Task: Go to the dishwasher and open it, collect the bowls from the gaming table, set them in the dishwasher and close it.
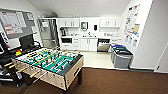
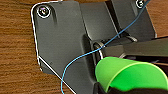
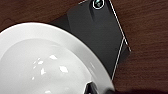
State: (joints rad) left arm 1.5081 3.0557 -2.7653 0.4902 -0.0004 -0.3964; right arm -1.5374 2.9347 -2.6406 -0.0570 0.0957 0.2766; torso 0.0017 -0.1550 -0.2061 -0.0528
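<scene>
While the robot faces the kitchenette from across the room, both arms look loaded. In the left wrist view a green bowl (image 2: 130, 75) hangs well above the brown wood-grain floor (image 2: 17, 50), with a dark fingertip of the left gripper (image 2: 110, 89) at its lower rim. Nothing else supports it, so I read that hand as clamped on it. In the right wrist view it's a glossy white bowl (image 3: 42, 65), a dark finger of the right gripper (image 3: 93, 88) hooked over its rim, likewise carried clear of the floor. That one I also judge to be gripped.

And the target? The dishwasher (image 1: 103, 46) sits at the far wall under the counter, steel front between the white cabinets (image 1: 88, 44) and the grey bins (image 1: 121, 58). From here I cannot tell whether its door is down or up.

So by my reading this is the carrying leg: bowls in hand, heading for the machine. The foosball table (image 1: 50, 63) fills the near left, well apart from the bins, and the gap between them is the lane. A run through calls for keeping to the table's right, staying off those bins, holding both bowls level, and stopping square before the steel front.
</scene>
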